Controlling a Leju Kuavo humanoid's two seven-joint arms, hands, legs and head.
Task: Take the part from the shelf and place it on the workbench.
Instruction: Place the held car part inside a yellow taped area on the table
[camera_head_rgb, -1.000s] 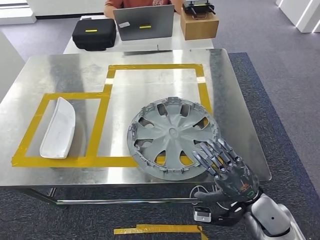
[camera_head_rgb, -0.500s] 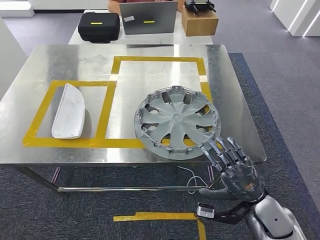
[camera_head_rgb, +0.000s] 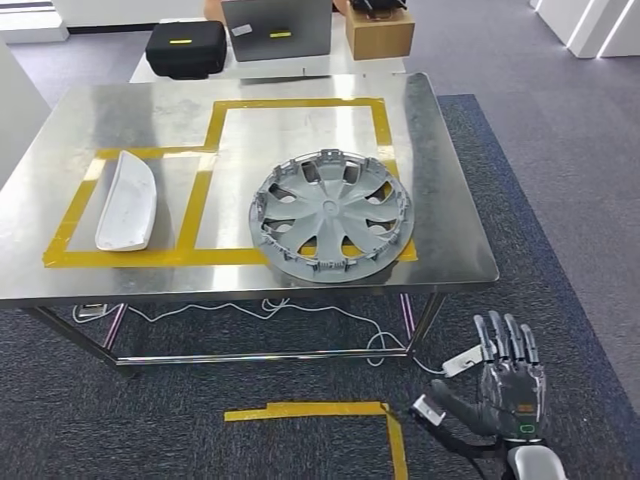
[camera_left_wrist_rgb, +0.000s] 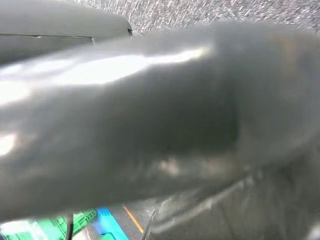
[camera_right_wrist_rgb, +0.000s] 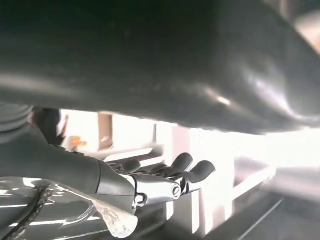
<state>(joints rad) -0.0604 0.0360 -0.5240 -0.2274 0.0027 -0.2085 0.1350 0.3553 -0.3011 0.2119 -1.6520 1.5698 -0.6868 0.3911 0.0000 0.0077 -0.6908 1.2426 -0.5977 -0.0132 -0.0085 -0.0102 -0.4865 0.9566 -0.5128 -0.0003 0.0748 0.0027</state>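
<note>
Grey hubcap (camera_head_rgb: 330, 216) flat on workbench (camera_head_rgb: 445, 190) nr front-right edge, right hand (camera_head_rgb: 507, 385) empty w/ fingers spread, below table front, left hand state can't tell

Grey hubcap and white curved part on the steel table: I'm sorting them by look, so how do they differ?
The grey plastic hubcap is round with spoke cut-outs; the white curved part is oblong and solid. The hubcap is larger and overlaps the yellow tape, while the white part lies wholly inside its taped box. Both rest flat on the steel table.
</note>
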